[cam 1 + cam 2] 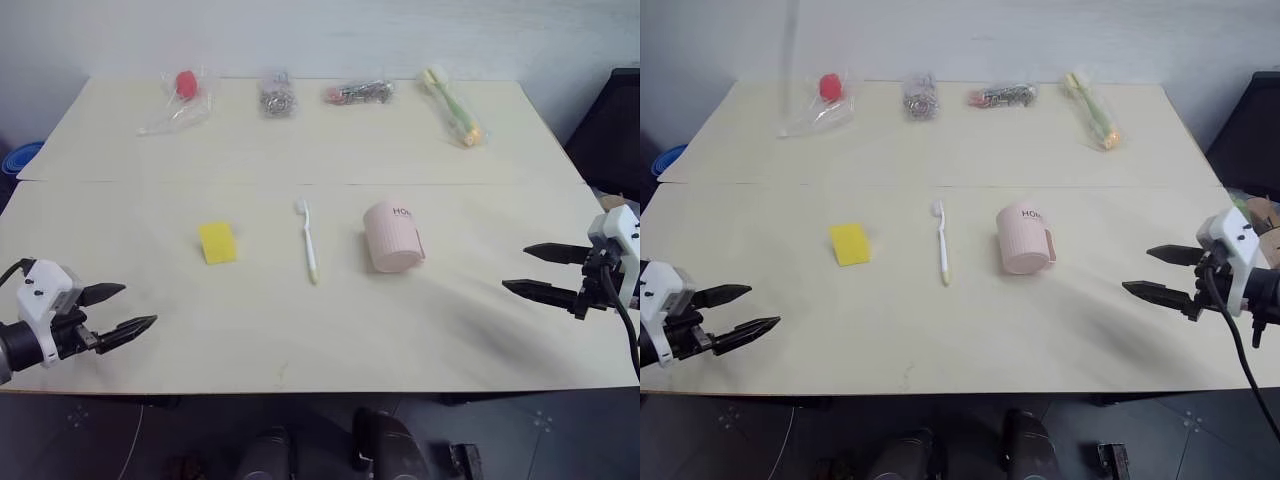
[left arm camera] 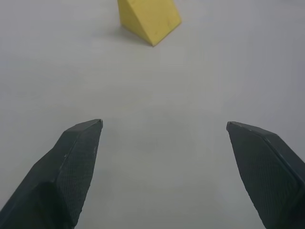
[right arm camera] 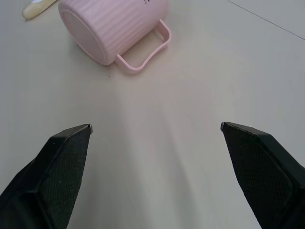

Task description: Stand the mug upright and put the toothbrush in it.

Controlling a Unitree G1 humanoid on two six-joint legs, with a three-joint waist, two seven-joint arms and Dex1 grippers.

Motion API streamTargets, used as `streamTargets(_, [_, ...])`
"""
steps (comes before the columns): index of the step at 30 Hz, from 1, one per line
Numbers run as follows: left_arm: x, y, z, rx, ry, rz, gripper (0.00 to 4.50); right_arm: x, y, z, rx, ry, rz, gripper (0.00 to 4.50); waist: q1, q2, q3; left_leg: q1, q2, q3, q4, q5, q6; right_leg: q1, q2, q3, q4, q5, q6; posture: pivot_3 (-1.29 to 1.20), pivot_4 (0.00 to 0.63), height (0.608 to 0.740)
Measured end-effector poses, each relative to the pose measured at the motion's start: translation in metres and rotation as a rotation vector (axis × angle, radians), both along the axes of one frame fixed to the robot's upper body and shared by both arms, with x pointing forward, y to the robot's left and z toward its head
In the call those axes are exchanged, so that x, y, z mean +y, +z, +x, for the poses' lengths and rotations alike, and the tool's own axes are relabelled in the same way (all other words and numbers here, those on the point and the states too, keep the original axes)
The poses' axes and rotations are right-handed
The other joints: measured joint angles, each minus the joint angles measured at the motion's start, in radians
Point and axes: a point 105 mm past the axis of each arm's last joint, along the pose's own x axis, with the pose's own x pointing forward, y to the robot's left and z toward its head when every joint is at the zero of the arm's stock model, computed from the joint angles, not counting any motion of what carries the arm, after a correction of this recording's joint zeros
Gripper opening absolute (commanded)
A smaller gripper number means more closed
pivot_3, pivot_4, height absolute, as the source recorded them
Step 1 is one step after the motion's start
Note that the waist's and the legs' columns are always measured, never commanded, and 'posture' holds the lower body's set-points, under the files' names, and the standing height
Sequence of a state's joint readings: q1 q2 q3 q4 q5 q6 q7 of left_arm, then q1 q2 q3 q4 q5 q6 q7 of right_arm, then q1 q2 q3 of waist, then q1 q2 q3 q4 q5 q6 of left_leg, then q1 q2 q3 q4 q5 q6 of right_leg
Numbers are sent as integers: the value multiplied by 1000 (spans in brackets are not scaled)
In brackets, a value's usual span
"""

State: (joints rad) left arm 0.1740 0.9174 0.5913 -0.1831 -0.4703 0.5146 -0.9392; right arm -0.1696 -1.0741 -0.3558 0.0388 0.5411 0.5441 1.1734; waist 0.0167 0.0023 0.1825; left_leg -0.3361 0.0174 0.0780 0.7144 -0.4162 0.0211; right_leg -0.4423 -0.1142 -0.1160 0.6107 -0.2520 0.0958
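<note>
Spanning nearly the whole head view, a pale wooden table (image 1: 330,330) is built of two boards that meet in a thin seam running from side to side just behind the mug. A light wall rises behind its far edge, dark floor shows below the near edge, and a dark object stands off the right end.

Taking the mug (image 1: 393,237) as the landmark: it lies on its side a little right of the table's middle, pale pink and ribbed, with small dark lettering near the rim, which points toward the far edge. Its closed base faces the near edge and, in the right wrist view, its small handle lies against the tabletop on the side of the right gripper.

Just to the left of the mug and apart from it lies the toothbrush (image 1: 307,238), flat on the table, white head toward the far edge and pale yellow handle toward the near one. Farther left of the mug rests a yellow sponge (image 1: 217,243).

Well behind the mug, along the far edge, sit four clear bags: a yellow-green item (image 1: 451,104) behind and to its right, a bag of metal clips (image 1: 358,92) straight behind, a bag of silvery pieces (image 1: 274,93) behind and to the left, and a red-headed item (image 1: 180,97) farthest left.

Well to the mug's right, the right gripper (image 1: 534,270) hovers with its fingers spread and nothing between them. The left gripper (image 1: 125,309) hangs far left of the mug near the table's near edge, likewise spread and empty.
</note>
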Motion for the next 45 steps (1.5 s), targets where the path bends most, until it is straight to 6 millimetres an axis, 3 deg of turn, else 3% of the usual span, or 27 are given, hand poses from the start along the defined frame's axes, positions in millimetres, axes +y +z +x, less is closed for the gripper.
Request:
streamTargets(6, [-6, 6, 18, -60, 8, -7, 4378, 10, 2, -4, 21, 34, 33, 4500, 4, 0, 0, 0, 0, 0, 0, 0, 0, 0, 0, 0, 1, 0, 0, 0, 150, 740])
streamTargets(15, [-14, 7, 26, -85, 47, -84, 4378, 25, -2, -4, 18, 36, 91, 4500, 4, 0, 0, 0, -1, 0, 1, 0, 0, 0, 0, 1, 1, 0, 1, 0, 150, 740])
streamTargets(21, [-66, 3, 50, -138, 167, -234, 4378, 86, 9, -18, -58, 174, 186, 4500, 12, 0, 0, 0, -1, -2, 3, 0, 0, 1, 0, 1, 1, 2, 3, 0, 150, 740])
streamTargets(26, [-87, 3, 68, -117, 343, -222, 4378, 118, 23, -28, -99, 226, 253, 4500, 9, -3, -1, 1, -4, -2, 4, 0, 0, 3, 0, 1, 1, 2, 3, 0, 150, 740])
streamTargets(36, [-129, 9, 108, -43, 437, -238, 4378, 137, 43, -32, -144, 270, 298, 4500, 11, -3, -2, 1, -6, -4, 4, 0, 0, 5, 1, -1, 0, 2, 3, 0, 150, 740])
streamTargets(45, [-132, 3, 116, -45, 514, -159, 4378, 139, 43, -35, -143, 285, 305, 4500, 10, -3, -2, 2, -5, -4, 4, 1, -1, 6, 1, 0, 0, 2, 3, 0, 150, 740])
